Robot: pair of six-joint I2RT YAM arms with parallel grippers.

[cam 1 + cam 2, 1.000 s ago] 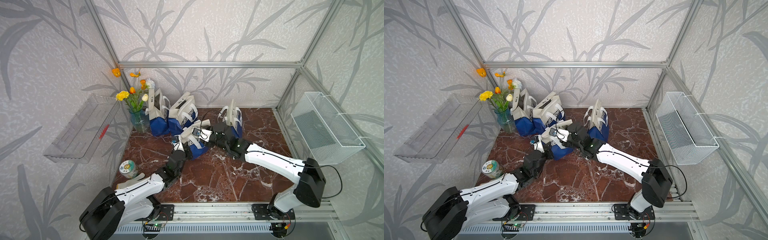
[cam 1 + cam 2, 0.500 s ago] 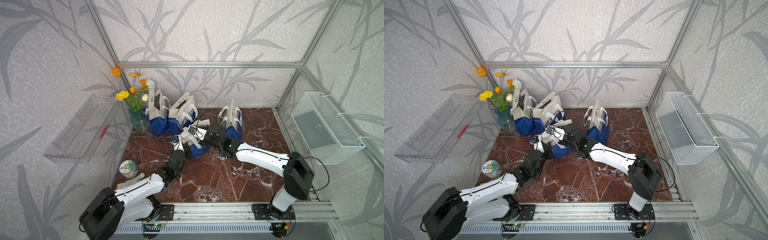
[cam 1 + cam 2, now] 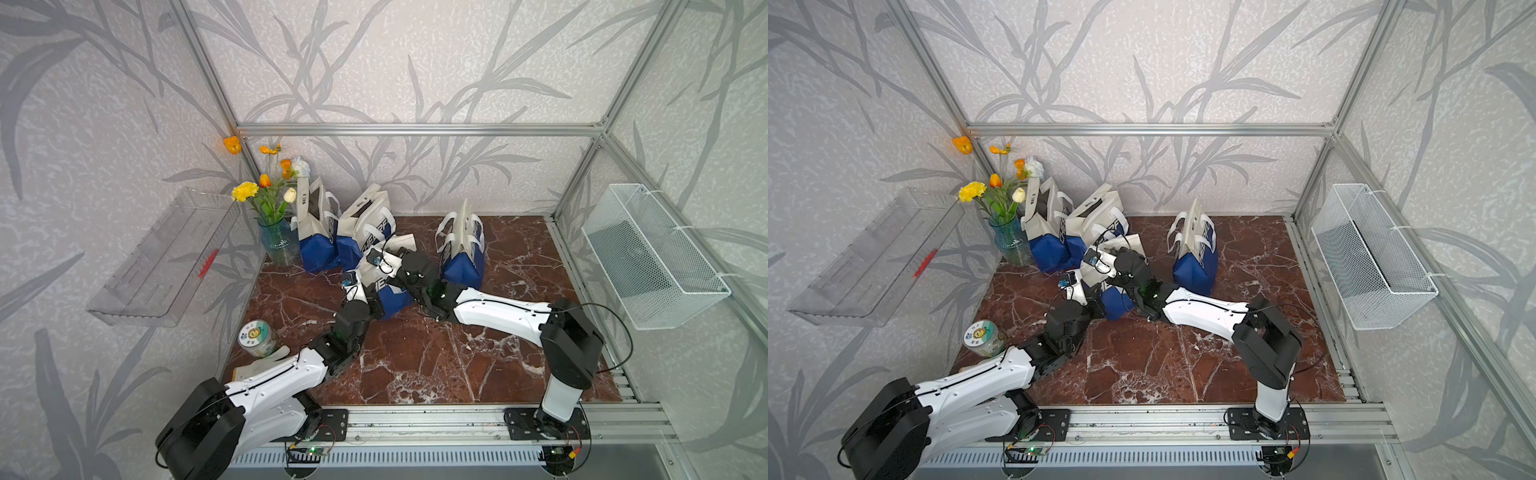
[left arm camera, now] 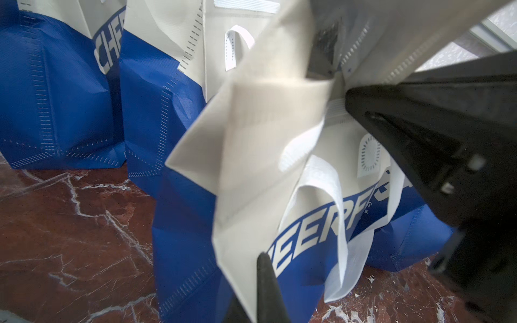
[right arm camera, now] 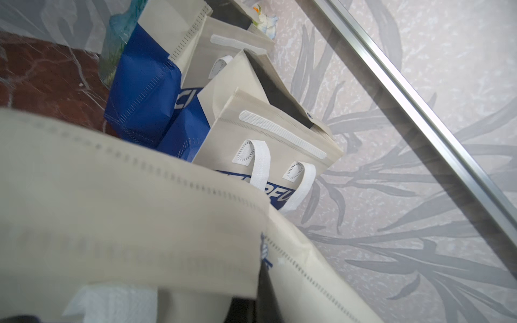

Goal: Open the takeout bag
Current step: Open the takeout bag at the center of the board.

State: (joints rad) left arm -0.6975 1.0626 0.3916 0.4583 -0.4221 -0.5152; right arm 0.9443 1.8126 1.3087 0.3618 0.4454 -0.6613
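The takeout bag (image 3: 388, 291) (image 3: 1115, 301) stands mid-table, blue below and beige above with beige lettering on a blue band. My left gripper (image 3: 365, 286) (image 3: 1086, 291) comes at it from the front and is shut on the near beige flap (image 4: 243, 195); one dark finger (image 4: 268, 290) shows against the fabric. From the right, my right gripper (image 3: 395, 259) (image 3: 1115, 259) is shut on the bag's upper rim. In the right wrist view the beige fabric (image 5: 126, 209) fills the foreground beside a dark finger (image 5: 264, 296). The bag's inside is hidden.
Two like bags (image 3: 318, 237) (image 3: 365, 224) stand at the back left beside a vase of flowers (image 3: 278, 245). Another bag (image 3: 461, 253) is just right of the arms. A jar (image 3: 257, 338) and a white glove (image 3: 257, 365) lie front left. A clear shelf (image 3: 166, 257) and a wire basket (image 3: 652, 257) hang on the walls.
My right arm has reached further left over the bag, and its jaws have closed on the top edge. The left arm has kept its hold and place.
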